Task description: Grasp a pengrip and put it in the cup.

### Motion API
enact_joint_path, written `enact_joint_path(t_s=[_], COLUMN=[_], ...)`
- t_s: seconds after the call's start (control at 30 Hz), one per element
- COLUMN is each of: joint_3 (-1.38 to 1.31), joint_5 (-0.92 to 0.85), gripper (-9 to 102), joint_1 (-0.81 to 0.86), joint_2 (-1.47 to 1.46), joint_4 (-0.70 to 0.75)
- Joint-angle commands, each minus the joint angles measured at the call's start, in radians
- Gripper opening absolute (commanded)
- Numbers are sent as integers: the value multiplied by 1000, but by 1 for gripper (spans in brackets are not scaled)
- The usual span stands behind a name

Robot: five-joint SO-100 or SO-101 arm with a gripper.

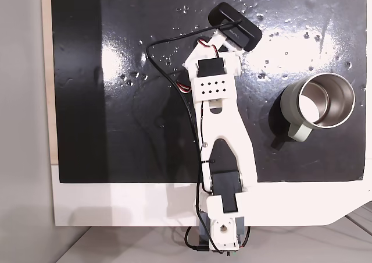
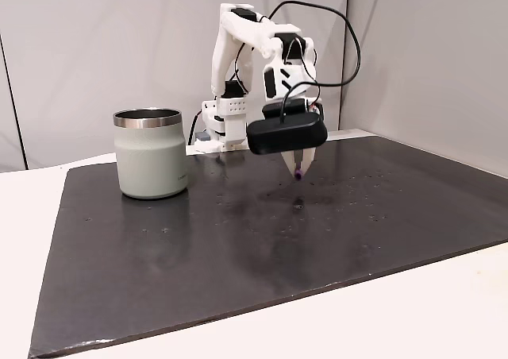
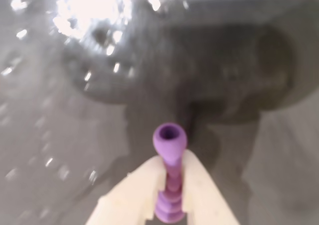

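Purple pengrip [image 3: 170, 155] pinched in closed gripper [image 3: 169, 185], lifted off mat; carry level to cup [image 2: 151, 152], release over mouth

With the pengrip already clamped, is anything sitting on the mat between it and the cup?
Nothing visible does. The gripper holds the pengrip above the black mat, and the stretch across to the cup is bare in both fixed views. The cup stands upright, its mouth open.
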Motion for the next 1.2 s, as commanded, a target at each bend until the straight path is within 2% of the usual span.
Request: enact_joint_path(t_s=[0.0,0.13,0.3,0.5,0.87,1.17], joint_3=[-115,-138,-146,-172,-149,98], joint_5=[69,87,41,-32,-141,-287], gripper=[0,0,0,0,0,0], joint_1=[32,109,288,509,735,804], joint_2=[164,295,437,554,609,655], joint_4=[183,295,393,405,146,-91])
